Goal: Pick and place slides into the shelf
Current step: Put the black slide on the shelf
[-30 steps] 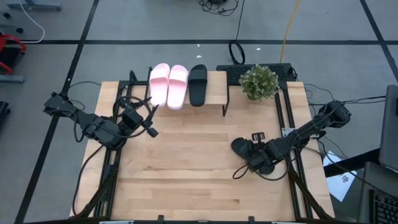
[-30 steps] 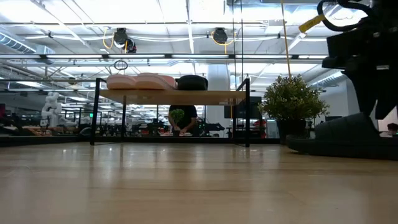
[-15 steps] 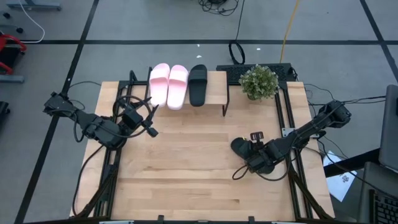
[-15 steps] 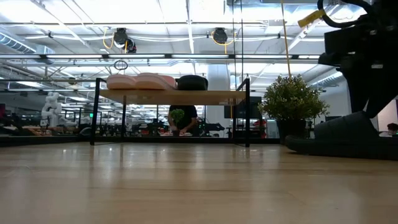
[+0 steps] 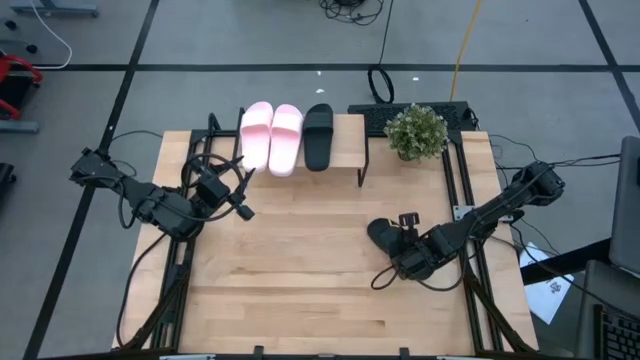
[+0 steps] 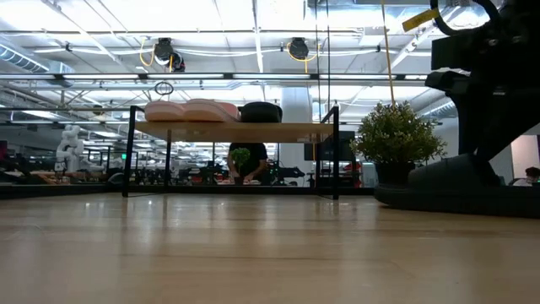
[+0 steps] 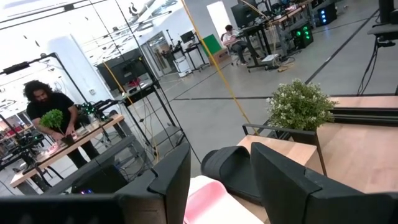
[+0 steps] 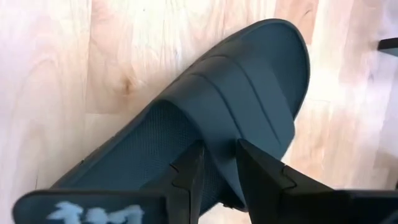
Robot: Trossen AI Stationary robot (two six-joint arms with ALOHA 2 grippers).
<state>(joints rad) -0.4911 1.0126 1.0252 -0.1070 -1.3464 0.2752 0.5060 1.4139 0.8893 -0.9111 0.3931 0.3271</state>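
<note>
The shelf [image 5: 345,150] stands at the table's far edge and carries two pale pink slides [image 5: 270,136] and one black slide [image 5: 318,136], lying flat on its top board. A second black slide [image 5: 380,233] lies on the tabletop at the right, with my right gripper [image 5: 405,250] part open at it. My left gripper [image 5: 243,207] hangs open and level at the table's left, short of the shelf, with nothing between its fingers. My right gripper is not yet closed on the black slide's wide strap, at the strap's heel-side edge [image 8: 214,146]. One finger [image 8: 186,177] reaches in over the footbed and the other lies on the strap's outer side. The fingers slant down from the table's right. The sole rests on the tabletop [image 6: 447,198].
A potted plant [image 5: 416,131] stands at the far right corner beside the shelf, with a keyboard [image 5: 400,115] behind it. Bare tabletop [image 5: 300,270] stretches between the arms and toward the near edge. A person [image 6: 247,160] works at a bench far behind the table.
My right gripper has tipped at the wrist while staying part open. The black slide has slid a little along the tabletop toward the left edge.
</note>
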